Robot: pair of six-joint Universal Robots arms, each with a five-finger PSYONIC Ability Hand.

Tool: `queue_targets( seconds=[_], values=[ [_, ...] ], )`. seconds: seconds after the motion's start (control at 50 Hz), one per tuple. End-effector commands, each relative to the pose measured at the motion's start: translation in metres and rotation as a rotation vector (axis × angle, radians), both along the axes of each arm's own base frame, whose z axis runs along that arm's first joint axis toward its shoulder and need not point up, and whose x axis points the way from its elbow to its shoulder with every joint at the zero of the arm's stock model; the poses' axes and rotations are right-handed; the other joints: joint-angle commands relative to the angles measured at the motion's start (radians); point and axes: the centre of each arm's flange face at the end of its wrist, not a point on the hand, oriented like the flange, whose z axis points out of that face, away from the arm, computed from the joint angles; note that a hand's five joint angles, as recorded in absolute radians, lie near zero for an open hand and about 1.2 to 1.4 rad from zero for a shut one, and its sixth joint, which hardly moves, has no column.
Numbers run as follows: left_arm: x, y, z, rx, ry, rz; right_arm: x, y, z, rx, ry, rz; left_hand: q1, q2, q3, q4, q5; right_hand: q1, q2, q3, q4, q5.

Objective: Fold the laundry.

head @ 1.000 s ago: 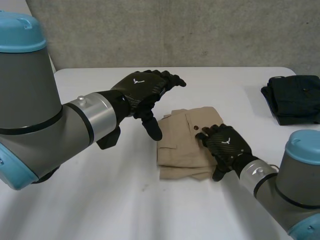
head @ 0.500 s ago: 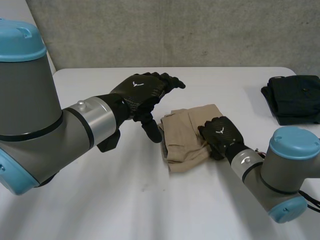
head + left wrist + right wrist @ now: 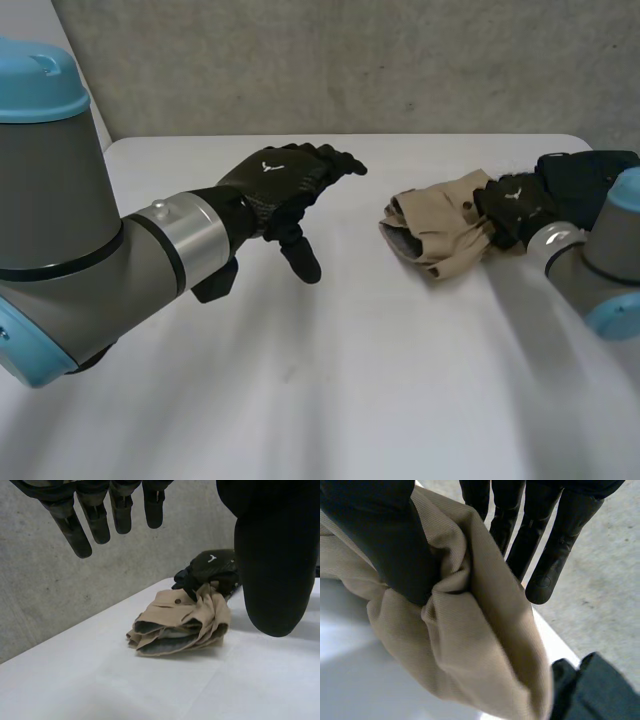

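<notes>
In the head view, the left hand (image 3: 285, 185) hovered above the white table (image 3: 330, 400) with its fingers stretched out and its thumb hanging down, holding nothing. The beige garment (image 3: 435, 235) was well apart from it, towards the table's right side, folded into a compact bundle. The right hand (image 3: 515, 205) held the bundle's right end. Just behind that hand lay a dark garment (image 3: 590, 175), also folded.

In the left wrist view, the left hand (image 3: 270, 555) was loose and empty, fingers (image 3: 90, 525) straight, well short of the cloth. The beige garment (image 3: 175, 630) was being carried just over the table (image 3: 75, 680), stacked layers showing at its near end. The right hand (image 3: 210, 572) had its fingers curled over the far end, where the cloth was bunched.

In the right wrist view, the right hand (image 3: 385, 540) pressed its thumb into the beige garment (image 3: 470, 630) with the fingers (image 3: 545, 545) on the other side of a gathered ridge, so the cloth was pinched between them. The dark garment (image 3: 590, 690) sat just beside the beige one.

The folding itself looked done. What remained was probably to set the bundle by the dark one, let go, and perhaps smooth the crumpled end.
</notes>
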Motion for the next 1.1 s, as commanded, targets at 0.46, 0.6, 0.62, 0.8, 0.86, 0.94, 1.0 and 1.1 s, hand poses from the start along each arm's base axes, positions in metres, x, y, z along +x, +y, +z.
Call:
queue_targets(
  seconds=[0.46,0.6,0.62,0.8,0.86,0.94,1.0,1.1],
  values=[
    [0.009,-0.017,-0.004,0.055,0.053,0.064,-0.134,-0.143,0.075,-0.389,-0.128,-0.177,-0.003,-0.017,-0.015,-0.013,-0.039,0.515,0.240,0.307,0.209,0.341],
    [0.008,-0.019,-0.009,0.050,0.056,0.066,-0.183,-0.144,0.029,-0.280,-0.104,-0.195,0.003,-0.012,-0.009,-0.007,-0.033,0.515,0.240,0.307,0.209,0.341],
    [0.008,-0.019,-0.010,0.054,0.056,0.066,-0.192,-0.142,0.020,-0.256,-0.098,-0.196,0.003,-0.012,-0.009,-0.007,-0.033,0.515,0.240,0.307,0.209,0.341],
    [0.008,-0.020,-0.014,0.061,0.049,0.068,-0.218,-0.127,-0.012,-0.145,-0.087,-0.158,0.003,-0.012,-0.009,-0.007,-0.033,-0.019,-0.295,-0.228,-0.326,-0.193],
    [0.008,-0.020,-0.014,0.061,0.049,0.068,-0.218,-0.124,-0.013,-0.139,-0.055,-0.175,0.003,-0.012,-0.009,-0.007,-0.033,-0.592,-0.868,-0.801,-0.899,-0.766],
    [0.008,-0.019,-0.012,0.059,0.052,0.069,-0.223,-0.118,0.006,-0.131,0.003,-0.239,0.003,-0.012,-0.009,-0.007,-0.033,-0.706,-0.982,-0.915,-1.013,-0.880],
    [0.009,-0.018,-0.008,0.047,0.058,0.068,-0.222,-0.109,0.043,-0.140,0.061,-0.301,0.000,-0.014,-0.012,-0.010,-0.036,-0.706,-0.982,-0.915,-1.013,-0.880],
    [0.010,-0.016,0.001,0.026,0.070,0.069,-0.222,-0.092,0.103,-0.180,0.095,-0.422,0.000,-0.014,-0.012,-0.010,-0.036,-0.706,-0.982,-0.915,-1.013,-0.880]
  ],
)
